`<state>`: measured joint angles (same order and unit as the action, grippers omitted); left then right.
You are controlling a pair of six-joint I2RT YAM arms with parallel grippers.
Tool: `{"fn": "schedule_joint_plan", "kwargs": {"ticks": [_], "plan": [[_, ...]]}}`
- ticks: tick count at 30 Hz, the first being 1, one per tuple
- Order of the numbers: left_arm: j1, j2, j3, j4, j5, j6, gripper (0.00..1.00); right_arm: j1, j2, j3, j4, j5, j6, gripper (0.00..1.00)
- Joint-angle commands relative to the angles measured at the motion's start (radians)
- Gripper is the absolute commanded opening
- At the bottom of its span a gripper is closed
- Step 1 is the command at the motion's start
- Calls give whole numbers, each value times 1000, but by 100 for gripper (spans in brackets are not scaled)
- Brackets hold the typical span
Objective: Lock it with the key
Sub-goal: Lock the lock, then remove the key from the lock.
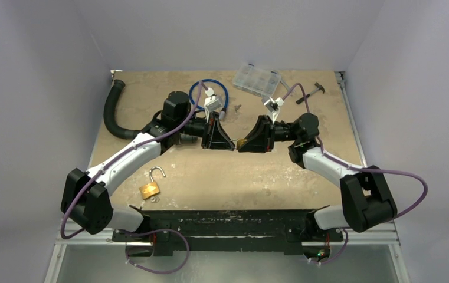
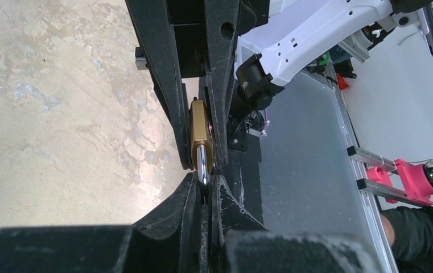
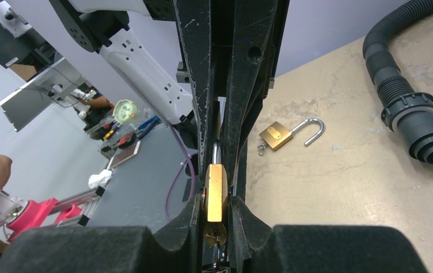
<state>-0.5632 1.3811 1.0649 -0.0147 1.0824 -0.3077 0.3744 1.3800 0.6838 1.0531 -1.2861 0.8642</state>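
On the beige worktop [image 1: 228, 177] are laid an open brass padlock [image 1: 150, 188] at lower left, a black hose [image 1: 111, 112] at upper left, a blue cable coil [image 1: 209, 81] and a clear box [image 1: 257, 79] at the top

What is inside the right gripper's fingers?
A brass padlock, pinched in the right gripper. Its shackle end disappears between the fingers of the left gripper, so that part is hidden.

The brass padlock [image 2: 199, 133] hangs edge-on, clamped between the right gripper's [image 2: 202, 164] black fingers reaching down from above it, its steel shackle [image 2: 202, 166] pinched just below by the left gripper [image 2: 204, 193] — tan table [image 2: 60, 114] to the padlock's left.
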Motion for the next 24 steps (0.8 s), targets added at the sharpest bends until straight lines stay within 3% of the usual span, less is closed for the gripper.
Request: {"fn": "schedule_joint_plan", "kwargs": {"ticks": [1,10,14,17,24], "plan": [[-78,58,1,166,-73,-30,0,129,-1,95,102,81,19,0],[-92,80,-2,192,-81,-56,0,155,-4,116,86,80,15,0],[-81,54,27,70,-90,36,0,138,-41,105,-54,62,-94,0],[-37,21,39,17,-103,97,0,95,-64,87,-124,52,-162,0],[92,-48,1,56,-79,61,0,-7,-88,47,-70,18,-123,0]]}}
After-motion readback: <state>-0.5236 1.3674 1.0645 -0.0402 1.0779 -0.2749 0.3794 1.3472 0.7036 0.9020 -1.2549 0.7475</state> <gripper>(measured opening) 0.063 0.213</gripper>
